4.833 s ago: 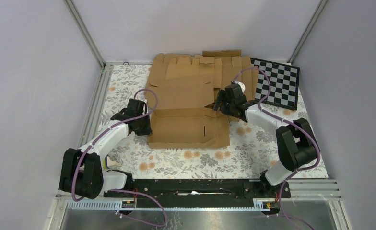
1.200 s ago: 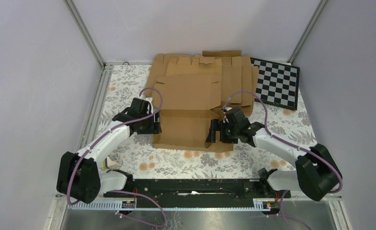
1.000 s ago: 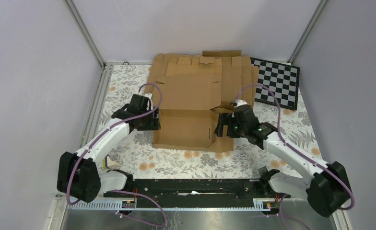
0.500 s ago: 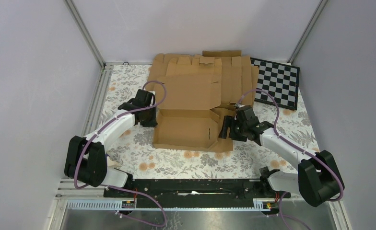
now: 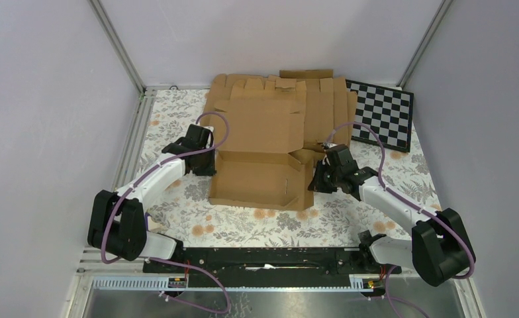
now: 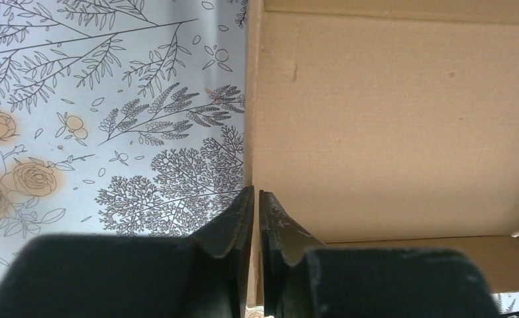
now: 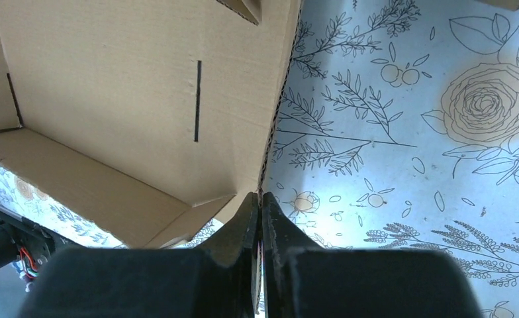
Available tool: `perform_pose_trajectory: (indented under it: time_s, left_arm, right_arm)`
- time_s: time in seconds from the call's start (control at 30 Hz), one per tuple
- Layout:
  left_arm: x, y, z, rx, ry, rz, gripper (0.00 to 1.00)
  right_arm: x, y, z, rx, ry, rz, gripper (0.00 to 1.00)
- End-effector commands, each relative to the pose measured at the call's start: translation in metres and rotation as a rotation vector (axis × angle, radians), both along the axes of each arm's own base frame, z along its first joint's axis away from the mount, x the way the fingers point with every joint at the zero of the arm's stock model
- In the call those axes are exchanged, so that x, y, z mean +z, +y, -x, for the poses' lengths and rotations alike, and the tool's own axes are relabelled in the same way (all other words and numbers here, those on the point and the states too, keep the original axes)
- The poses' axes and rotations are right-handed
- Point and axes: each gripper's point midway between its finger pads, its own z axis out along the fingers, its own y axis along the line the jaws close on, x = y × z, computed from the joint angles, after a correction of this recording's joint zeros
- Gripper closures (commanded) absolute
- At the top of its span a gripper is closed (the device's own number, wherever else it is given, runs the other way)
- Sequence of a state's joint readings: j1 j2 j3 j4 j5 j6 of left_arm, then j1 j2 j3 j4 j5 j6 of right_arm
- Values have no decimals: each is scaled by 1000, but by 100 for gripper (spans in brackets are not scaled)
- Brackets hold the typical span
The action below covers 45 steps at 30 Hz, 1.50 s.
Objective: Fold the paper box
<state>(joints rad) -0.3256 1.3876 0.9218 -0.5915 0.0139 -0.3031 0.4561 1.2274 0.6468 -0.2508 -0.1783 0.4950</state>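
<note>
- At table [image 5: 349, 205] centre, the paper box [image 5: 260, 173] lies partly formed, its rear panel flat toward 12 o'clock and reaching the pile of blanks [image 5: 326, 99].
- Left hand [image 5: 205, 162] at 9 o'clock and right hand [image 5: 315, 180] at 3 o'clock have both narrowed from wide within the last second. Each now pinches a box end edge.
- Judgement: grip established, so the ends can next be folded.
- Wrist views show each clamped cardboard edge. Only the top view shows the checkerboard [image 5: 382, 112] at 1 o'clock.
</note>
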Motion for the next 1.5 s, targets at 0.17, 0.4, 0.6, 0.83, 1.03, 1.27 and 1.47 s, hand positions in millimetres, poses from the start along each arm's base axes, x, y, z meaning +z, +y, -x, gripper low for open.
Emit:
perform_pose_trajectory:
  time_s: [0.17,0.4,0.6,0.83,1.03,1.27,1.47]
  left_arm:
    - [11,9,-3,23,-62,-30,55]
    - [-8,6,3,5,18,-31,66]
    - [-11,6,4,7,31,-36,92]
    - [-3,-4,3,-18,0,14,98]
    - [-3,-6,4,-25,2,22,99]
    - [-4,-8,5,-32,7,28,99]
    - [-5,-9,5,-36,10,29,99]
  right_arm:
    - [28,10,-8,40,-66,-48,99]
    - [36,15,-10,53,-72,-74,100]
    - [60,28,-8,84,-68,-145,100]
    - [75,45,-9,109,-48,-230,98]
    - [73,58,-12,131,-22,-291,82]
    - [71,78,-13,162,17,-394,70]
    - [65,87,-12,191,43,-402,43]
